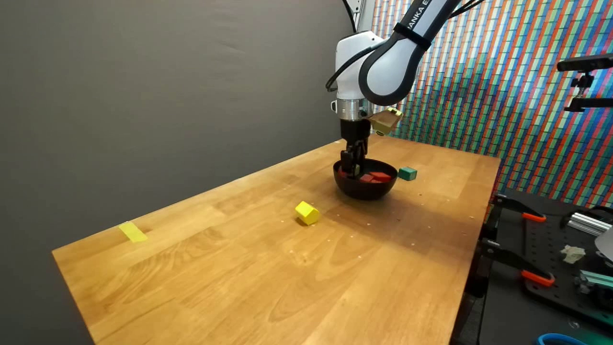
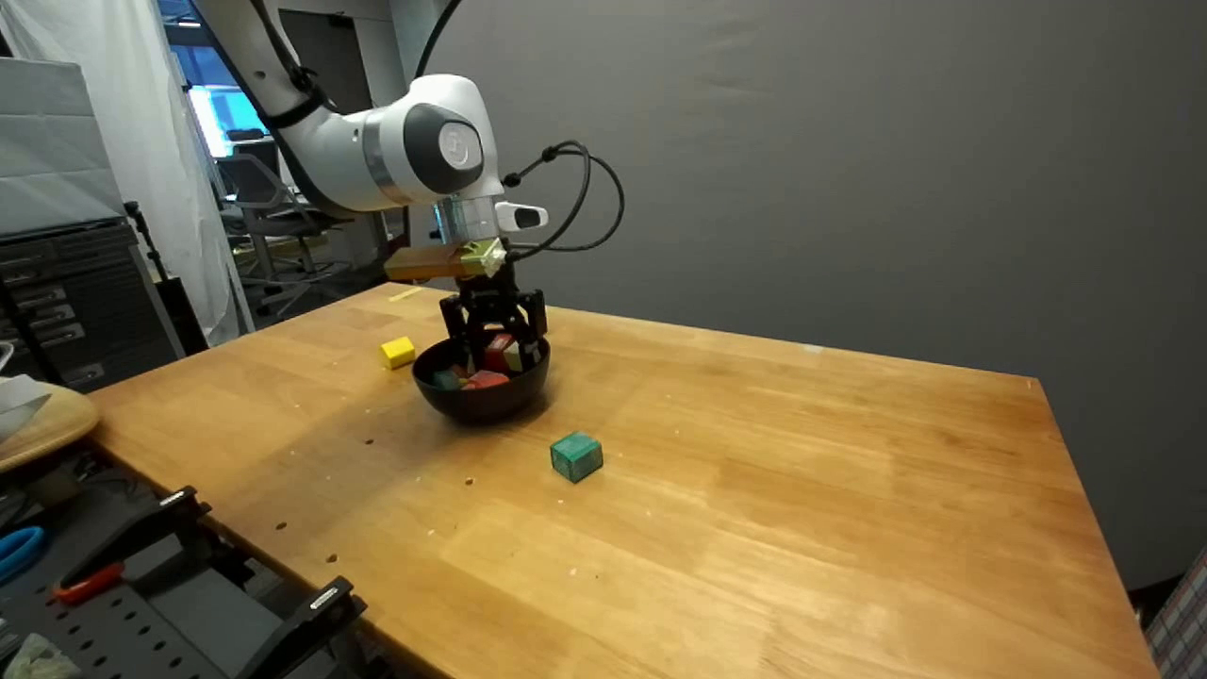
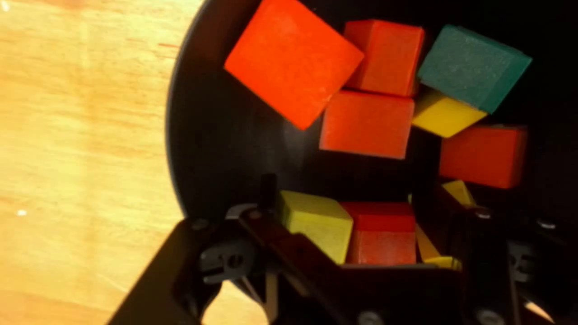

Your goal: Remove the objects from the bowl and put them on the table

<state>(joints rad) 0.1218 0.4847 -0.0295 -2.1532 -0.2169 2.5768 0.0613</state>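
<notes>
Underneath everything, a broad wooden table (image 1: 268, 278): plenty of landing room, little to fear short of a careless release near an edge. Next in size, a black bowl (image 2: 481, 404). Stands on the wood, looks light, so could skid or tip from a sideways push or from a lift begun too close to the wall. Then the gripper (image 2: 498, 358), down inside the rim, with fingers (image 3: 268, 194) partly closed and with an apparent hold on what lies between them. Smaller again, side by side in that gap, a yellow block (image 3: 316, 221) and a red block (image 3: 379, 234): perhaps too much for one squeeze, with a twist or a slip as the probable result. Just beyond one finger, a half-hidden yellow piece (image 3: 459, 192): a possible snag on rising. Elsewhere in the bowl, red-orange blocks (image 3: 366, 124) and a green block (image 3: 474, 67) overlapping, in the wrist view, a second yellow block (image 3: 449, 116): liable to shift at a nudge. Out on the table near the bowl, a loose yellow block (image 1: 307, 213) and a loose green block (image 1: 407, 173), both exposed to a low swing or a blind drop from above. Smallest of all, a pale speck (image 3: 21, 212) on the tabletop: harmless.
</notes>
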